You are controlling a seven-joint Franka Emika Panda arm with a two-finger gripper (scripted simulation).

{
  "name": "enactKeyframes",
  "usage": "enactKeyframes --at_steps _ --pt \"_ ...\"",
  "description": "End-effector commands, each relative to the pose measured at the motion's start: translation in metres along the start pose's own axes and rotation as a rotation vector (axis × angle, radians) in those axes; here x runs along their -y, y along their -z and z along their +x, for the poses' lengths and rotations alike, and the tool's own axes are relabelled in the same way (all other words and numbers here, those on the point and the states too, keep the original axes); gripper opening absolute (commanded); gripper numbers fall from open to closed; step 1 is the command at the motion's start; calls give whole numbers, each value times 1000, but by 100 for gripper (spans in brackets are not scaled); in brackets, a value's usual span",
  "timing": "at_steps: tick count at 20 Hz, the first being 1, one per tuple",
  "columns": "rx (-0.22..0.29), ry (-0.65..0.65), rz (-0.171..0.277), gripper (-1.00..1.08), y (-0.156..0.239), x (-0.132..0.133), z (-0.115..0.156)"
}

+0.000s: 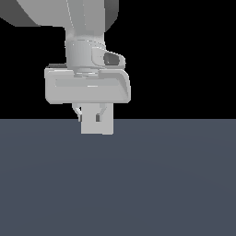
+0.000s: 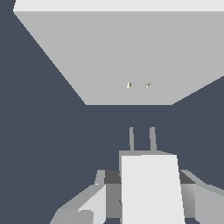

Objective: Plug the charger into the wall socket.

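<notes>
Off-white and plain, the charger [image 1: 97, 126] is seen in the exterior view pinched between the fingers of the hand [image 1: 89, 116], low over the slate-grey bench [image 1: 138, 184]. It is gripped by its body, between the fingertips. Whether it rests on the bench or hangs just above cannot be told from that view.

In the wrist view the charger [image 2: 151, 188] is shown as a pale block with two thin prongs [image 2: 141, 139] projecting from its far end. The prongs are pointed toward the wall socket [image 2: 118, 57], a broad flat off-white plate bearing two tiny yellowish marks near its centre. The grip appears to be chosen so that the prongs are left free and aimed at those marks. A stretch of bare bench is still seen between the prongs and the plate, so the two are apart, and the insertion is judged not yet done.

The bench is an even matt blue-grey, unmarked. Behind it only flat black is rendered; no walls or furnishings are shown.
</notes>
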State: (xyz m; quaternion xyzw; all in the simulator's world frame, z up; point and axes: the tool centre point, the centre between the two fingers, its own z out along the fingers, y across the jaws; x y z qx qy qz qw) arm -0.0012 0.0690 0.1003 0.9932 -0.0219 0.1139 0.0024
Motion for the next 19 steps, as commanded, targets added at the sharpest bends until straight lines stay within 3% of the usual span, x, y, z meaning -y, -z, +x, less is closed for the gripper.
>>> enactKeyframes --at_steps 1,12,19 --pt "0 0 0 -100 -1 0 4" --pt "0 0 0 -100 -9 0 39" --pt "0 1 0 -100 -11 0 46"
